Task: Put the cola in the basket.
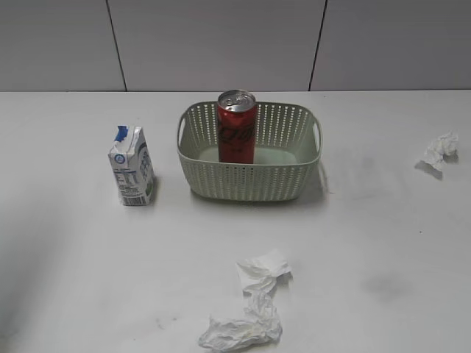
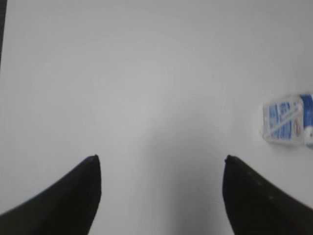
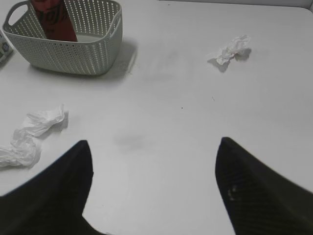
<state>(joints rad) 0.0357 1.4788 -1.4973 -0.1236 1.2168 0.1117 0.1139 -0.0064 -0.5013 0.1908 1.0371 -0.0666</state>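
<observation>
The red cola can [image 1: 236,127] stands upright inside the pale green basket [image 1: 250,179] at the middle back of the table, its silver top above the rim. The right wrist view shows the basket [image 3: 73,54] at top left with the cola [image 3: 54,17] in it. My right gripper [image 3: 153,143] is open and empty over bare table, far from the basket. My left gripper [image 2: 160,157] is open and empty over bare table. Neither gripper shows in the exterior view.
A white-and-blue milk carton [image 1: 132,165] stands left of the basket and shows at the right edge of the left wrist view [image 2: 288,120]. Crumpled tissues lie at the front middle [image 1: 250,309] and far right [image 1: 440,149], also in the right wrist view [image 3: 230,50].
</observation>
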